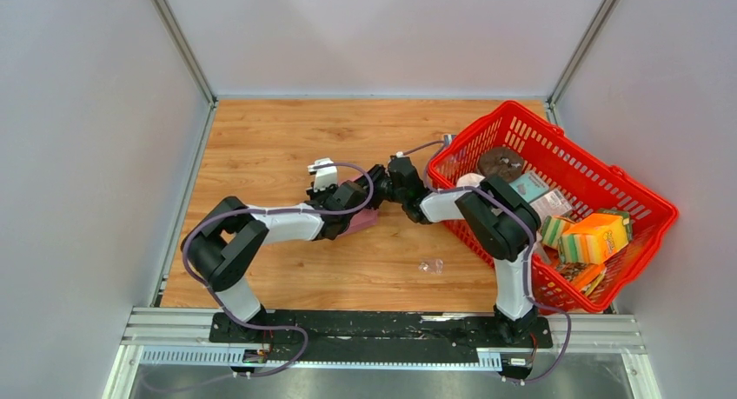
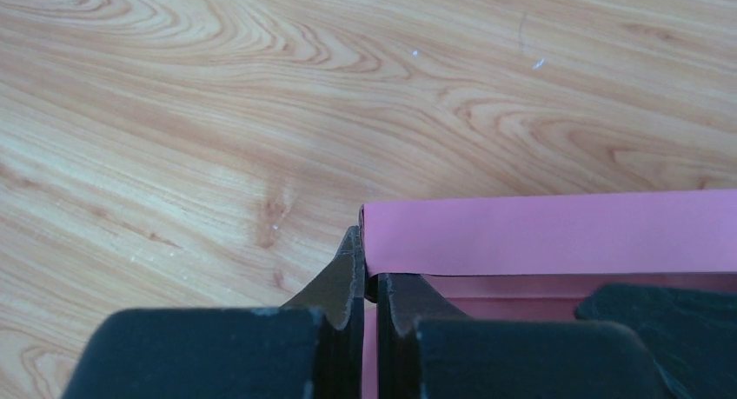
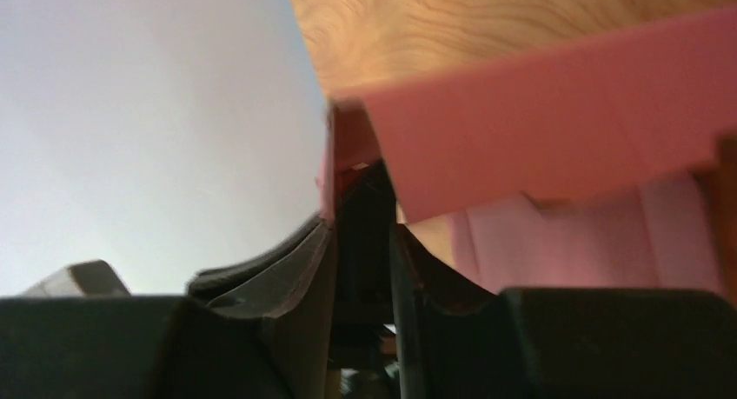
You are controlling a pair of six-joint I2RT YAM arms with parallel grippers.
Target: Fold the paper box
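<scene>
Fingers of left gripper clamped onto 1 raised wall of pink paper box, mid-desk; those of right gripper slightly apart at its corner. Seemingly half-folded: walls raised, closing remaining.

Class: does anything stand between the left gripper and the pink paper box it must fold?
Nothing visible does. The left gripper is shut on an edge of the paper box, wooden table beside it; the red basket stands apart to the right.
</scene>
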